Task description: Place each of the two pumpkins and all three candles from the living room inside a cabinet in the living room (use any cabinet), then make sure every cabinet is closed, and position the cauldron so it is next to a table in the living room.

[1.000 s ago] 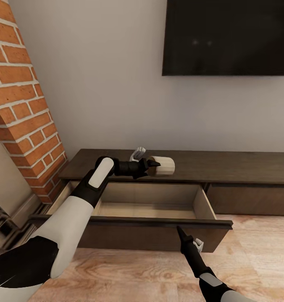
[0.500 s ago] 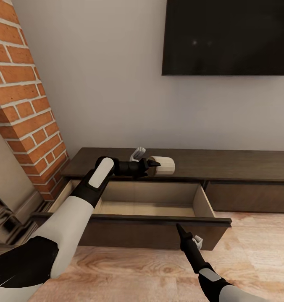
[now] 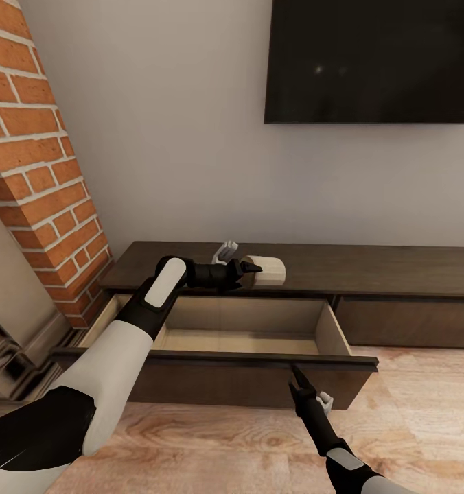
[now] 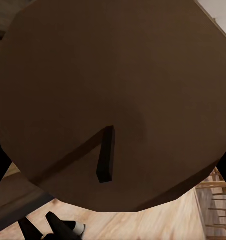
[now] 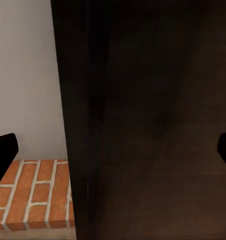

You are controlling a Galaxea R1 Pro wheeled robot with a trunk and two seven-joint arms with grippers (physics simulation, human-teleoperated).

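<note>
At centre frame the left tool [image 3: 249, 270] stays pinched on the candle [image 3: 268, 270] above the open drawer [image 3: 249, 328] — unmoved — while the right tool [image 3: 299, 389], spread, has edged toward the drawer front — continued holding looks next.

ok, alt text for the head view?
The left pincer holds a cream candle on its side above the open drawer of a low dark-brown cabinet. The right pincer points at the drawer front, under a wall TV.
</note>
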